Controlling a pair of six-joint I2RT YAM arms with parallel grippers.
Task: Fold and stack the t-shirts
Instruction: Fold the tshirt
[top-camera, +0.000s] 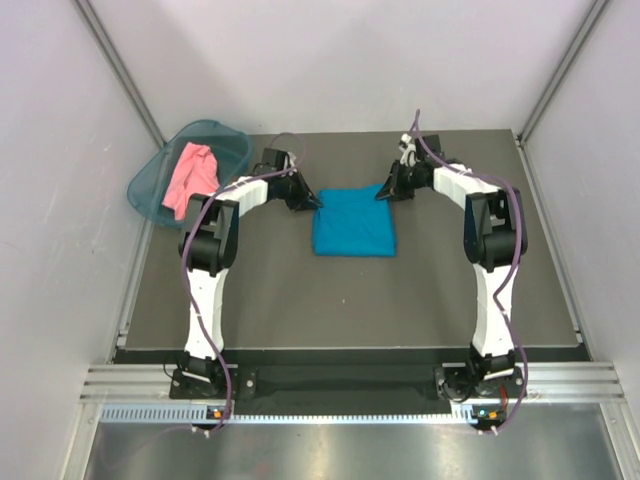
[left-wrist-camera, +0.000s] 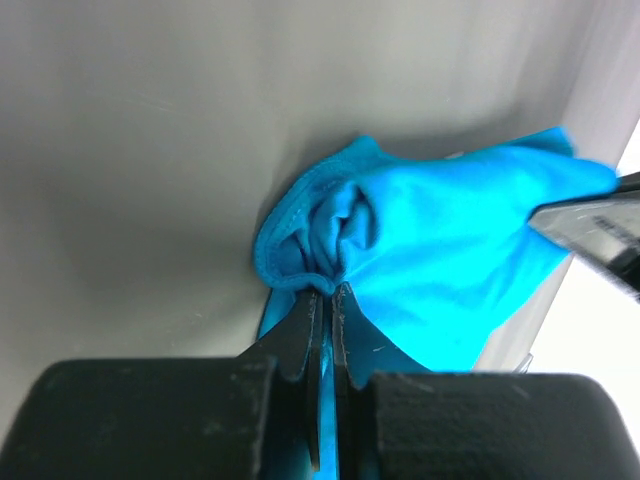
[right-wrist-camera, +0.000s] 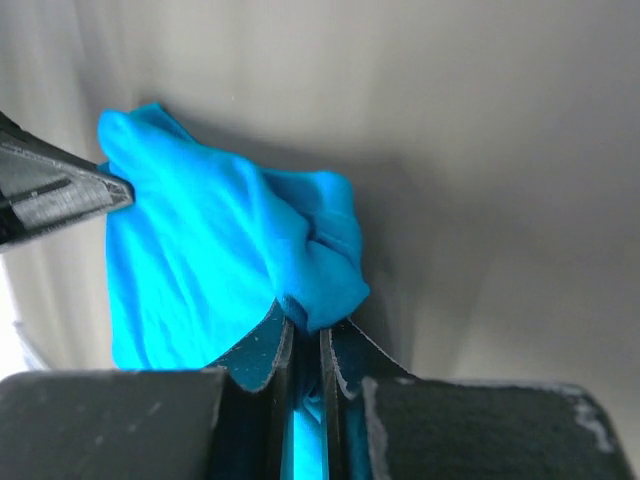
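Observation:
The teal-blue t-shirt (top-camera: 354, 221) lies folded into a near-square on the dark table. My left gripper (top-camera: 313, 201) is shut on its far left corner, with cloth bunched between the fingers in the left wrist view (left-wrist-camera: 326, 292). My right gripper (top-camera: 383, 193) is shut on its far right corner, pinching a fold in the right wrist view (right-wrist-camera: 305, 325). The teal-blue shirt shows in both wrist views (left-wrist-camera: 440, 260) (right-wrist-camera: 210, 260). The salmon-pink t-shirt (top-camera: 190, 176) lies crumpled in the basket at the far left.
The teal plastic basket (top-camera: 148, 183) sits at the table's far left corner, partly over the edge. White walls and metal frame posts close in the sides and back. The dark table top (top-camera: 350, 300) stretches toward the arm bases.

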